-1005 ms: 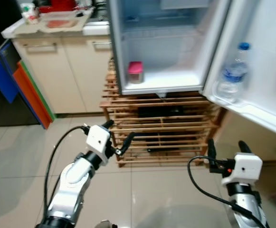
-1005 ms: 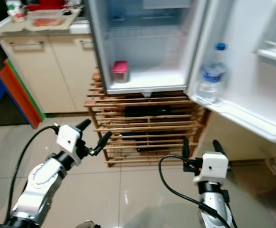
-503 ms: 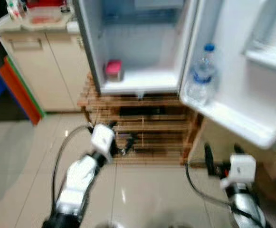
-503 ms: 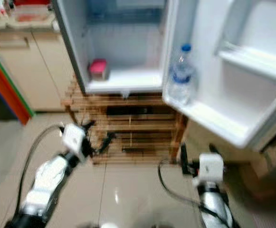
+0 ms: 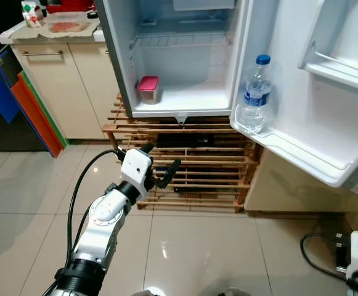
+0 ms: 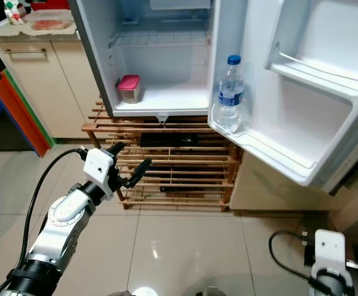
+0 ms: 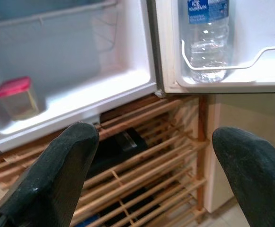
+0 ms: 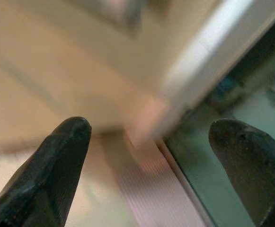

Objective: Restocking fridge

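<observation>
1. Far left, the desk (image 5: 18, 37) above the cream cabinets carries a tray and some small jars, well away from the robot, so nothing there is within reach yet.

2. Leaning against that cabinet stand blue and orange boards (image 5: 24, 102), parked upright beside the walkway.

3. Now the left hand (image 5: 160, 166) is raised in front of the robot, its fingers spread wide and holding nothing. It points toward the wooden rack (image 5: 191, 163) under the fridge, which looks like a ready posture, not a grasp.

4. Behind it, the fridge (image 5: 120, 68) stands open on that rack, which lifts its cavity off the floor. A pink-lidded container (image 5: 148, 89) sits at the left of the bottom shelf, leaving most of that shelf bare for stock.

5. From the left wrist camera, both fingertips (image 7: 57, 170) frame the fridge floor and the door shelf, with nothing between them.

6. Moving right, the water bottle (image 5: 253, 92) stands upright in the lower door shelf (image 5: 289, 151), kept in by its wire rail. That's the stocked item, already in place.

7. The door (image 5: 314, 92) hangs wide, giving free access.

8. Bottom right, the right hand (image 8: 146, 156) is low by the floor. Its wrist view is blurred, but the two fingers sit far apart with nothing between them, so it is empty, though moving quickly.
</observation>
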Robot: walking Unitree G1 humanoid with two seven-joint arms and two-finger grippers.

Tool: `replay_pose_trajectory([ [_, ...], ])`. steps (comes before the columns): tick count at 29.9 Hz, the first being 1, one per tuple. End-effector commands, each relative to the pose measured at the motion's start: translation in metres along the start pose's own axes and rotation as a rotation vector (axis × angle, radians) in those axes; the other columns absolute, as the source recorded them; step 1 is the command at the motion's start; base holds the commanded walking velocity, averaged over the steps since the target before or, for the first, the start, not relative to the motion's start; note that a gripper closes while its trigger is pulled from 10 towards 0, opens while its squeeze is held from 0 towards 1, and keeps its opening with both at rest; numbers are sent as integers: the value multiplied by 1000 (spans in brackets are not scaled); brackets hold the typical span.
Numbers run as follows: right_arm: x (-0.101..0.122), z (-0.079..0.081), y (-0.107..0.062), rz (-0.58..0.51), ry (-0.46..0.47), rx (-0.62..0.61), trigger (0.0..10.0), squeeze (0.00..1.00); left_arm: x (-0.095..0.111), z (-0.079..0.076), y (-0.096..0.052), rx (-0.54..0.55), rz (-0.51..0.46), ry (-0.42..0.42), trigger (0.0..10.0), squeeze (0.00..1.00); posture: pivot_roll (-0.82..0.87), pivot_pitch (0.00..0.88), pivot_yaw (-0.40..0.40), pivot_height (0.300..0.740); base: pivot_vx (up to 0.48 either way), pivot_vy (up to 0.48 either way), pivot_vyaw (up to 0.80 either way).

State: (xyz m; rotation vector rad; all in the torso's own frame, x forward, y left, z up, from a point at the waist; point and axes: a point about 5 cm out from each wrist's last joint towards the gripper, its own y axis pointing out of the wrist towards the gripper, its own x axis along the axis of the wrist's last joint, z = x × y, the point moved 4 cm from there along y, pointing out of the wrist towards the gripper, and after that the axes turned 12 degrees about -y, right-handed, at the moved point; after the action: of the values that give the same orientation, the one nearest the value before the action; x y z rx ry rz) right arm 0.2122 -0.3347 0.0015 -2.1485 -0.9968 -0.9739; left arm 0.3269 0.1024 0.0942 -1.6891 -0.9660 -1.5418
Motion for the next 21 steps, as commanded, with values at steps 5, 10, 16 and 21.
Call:
replay_pose_trajectory([
  [5,99,47,-24,-406,205,196,10000,0,21,-4,-2,40,-71,-86,10000,0,-53,43,52,710,0,0,0],
  [10,128,76,-60,-504,308,365,10000,0,23,10,-3,158,-53,-119,10000,0,-46,42,56,710,0,0,0],
  [16,152,52,-62,-573,348,300,10000,0,6,36,-32,222,-20,-5,10000,0,-50,41,45,710,0,0,0],
  [21,152,37,-40,-542,342,215,10000,0,11,51,-40,384,-68,-21,10000,0,-40,43,35,710,0,0,0],
])
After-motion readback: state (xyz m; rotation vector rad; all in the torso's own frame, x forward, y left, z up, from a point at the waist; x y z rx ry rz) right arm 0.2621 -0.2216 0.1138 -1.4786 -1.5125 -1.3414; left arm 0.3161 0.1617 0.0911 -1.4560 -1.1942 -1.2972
